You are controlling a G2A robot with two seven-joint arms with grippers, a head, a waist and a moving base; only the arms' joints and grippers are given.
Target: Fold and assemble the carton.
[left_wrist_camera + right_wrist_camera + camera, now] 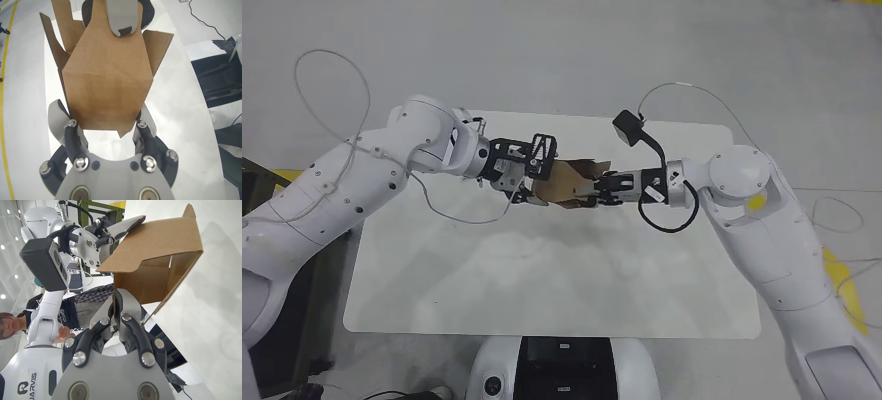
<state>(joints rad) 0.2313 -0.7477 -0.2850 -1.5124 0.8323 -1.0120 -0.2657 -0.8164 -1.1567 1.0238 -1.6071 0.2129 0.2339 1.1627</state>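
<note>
One white desk with rounded corners, biggest thing on view. Two white arms next, left arm and right arm, meeting from opposite sides above the desk's far half. Between them one brown corrugated carton, held up off the desk, clear of its surface. Partly squared up into an open tube. From the right wrist camera: open mouth turned toward the lens, inner walls of bare brown board in plain sight, one cut flap jutting from the mouth's rim toward the left arm's wrist. From the left wrist camera: one broad outer panel facing the lens, narrowing to a tapered flap at the far end, at least three more flaps splayed outward around it. Two sets of fingers, one per arm. Left fingers spread wide to either side of the carton's near end, pads pressed against its two side walls, clamping it across its width. Right fingers closed tight on the thin edge of a single wall at the mouth, one finger inside the carton and one outside, board pinched between the black pads. Also from the left wrist camera, one grey right finger lying flat on the tapered flap at the far end.
</note>
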